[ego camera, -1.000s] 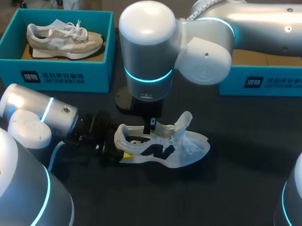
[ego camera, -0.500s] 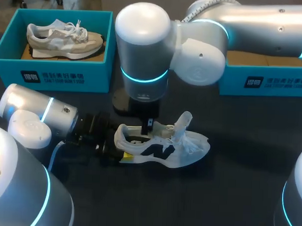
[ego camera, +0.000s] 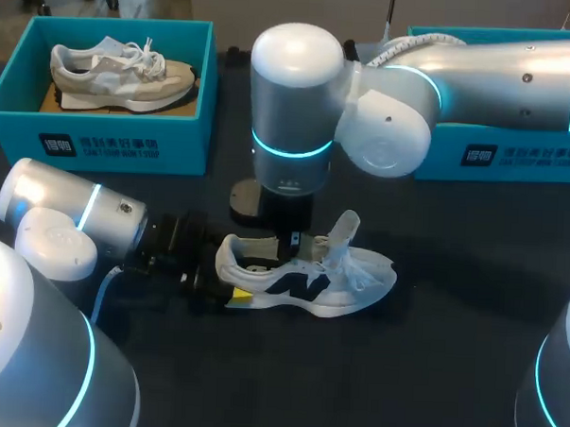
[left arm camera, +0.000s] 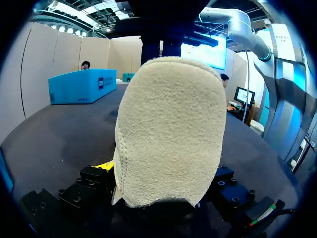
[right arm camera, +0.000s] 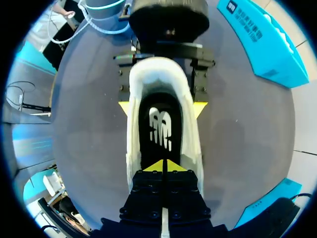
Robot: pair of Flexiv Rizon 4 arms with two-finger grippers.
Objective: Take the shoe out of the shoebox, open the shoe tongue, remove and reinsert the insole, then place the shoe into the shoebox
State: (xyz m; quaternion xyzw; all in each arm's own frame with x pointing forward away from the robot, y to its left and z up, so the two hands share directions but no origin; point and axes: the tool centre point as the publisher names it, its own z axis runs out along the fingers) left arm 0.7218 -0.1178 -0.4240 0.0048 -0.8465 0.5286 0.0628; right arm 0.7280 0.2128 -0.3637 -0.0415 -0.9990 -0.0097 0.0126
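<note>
The table (ego camera: pixel 448 372) is surveyed from above and behind in the head view. The shoe (ego camera: pixel 301 276), shared by all three views, is taken at close range: its heel faced level from the left wrist, its opening looked straight down into from the right wrist.

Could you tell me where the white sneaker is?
In the head view, the white mesh sneaker lies mid-table, heel in the left gripper, right gripper above.

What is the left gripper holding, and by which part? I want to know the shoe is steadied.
The left gripper holds the shoe by its heel, one finger on each side.
</note>
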